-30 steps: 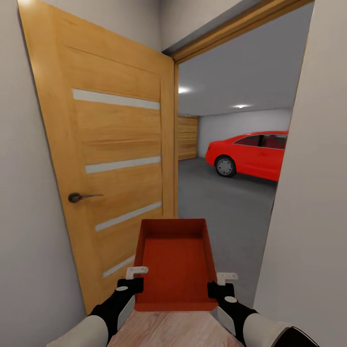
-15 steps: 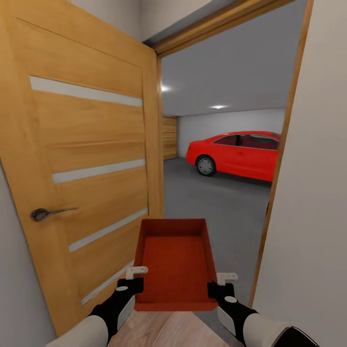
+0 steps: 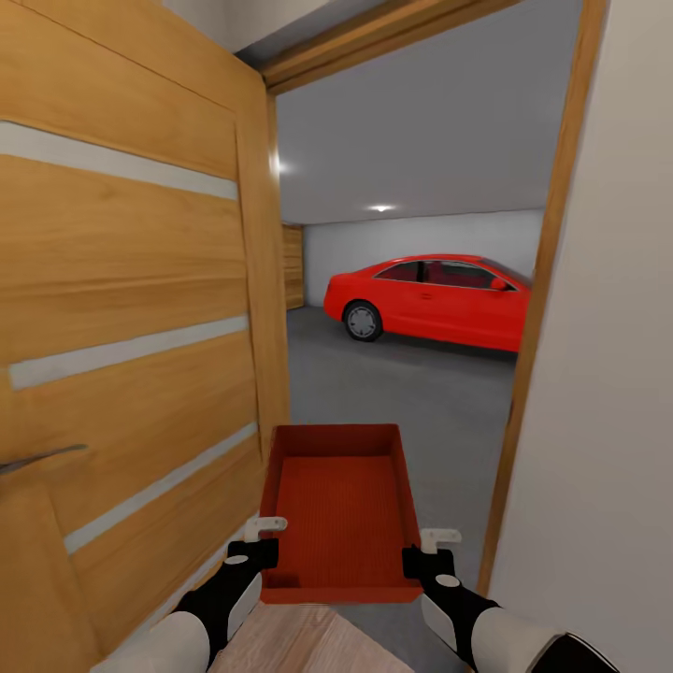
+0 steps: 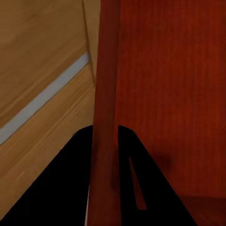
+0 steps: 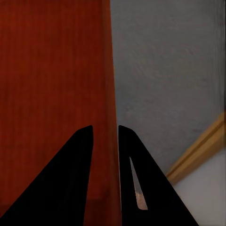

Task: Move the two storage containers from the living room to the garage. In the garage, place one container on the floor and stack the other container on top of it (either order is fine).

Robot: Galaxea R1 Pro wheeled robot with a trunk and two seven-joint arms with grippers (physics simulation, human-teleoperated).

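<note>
Ahead of you the garage point(image 3: 411, 140) opens through the doorway, its white-grey walls and dark grey concrete floor point(image 3: 402, 393) lit by ceiling lights. On your left the light wooden door point(image 3: 121, 355) with its glass slits stands swung open, its handle at the edge of the head view; on your right a plain wall point(image 3: 608, 421) runs beside the wooden door frame point(image 3: 533, 318). A red car point(image 3: 430, 299) is parked well apart from you, across the concrete. You hold one storage container point(image 3: 341, 509), open top up and level, in front of you over the threshold, where light wood planks point(image 3: 299, 645) meet the concrete. Your left pincer point(image 3: 260, 540) is clamped on the container's left wall near its close corner, one finger point(image 4: 136, 188) inside, and your right pincer point(image 3: 432, 551) is clamped likewise on the right wall.
</note>
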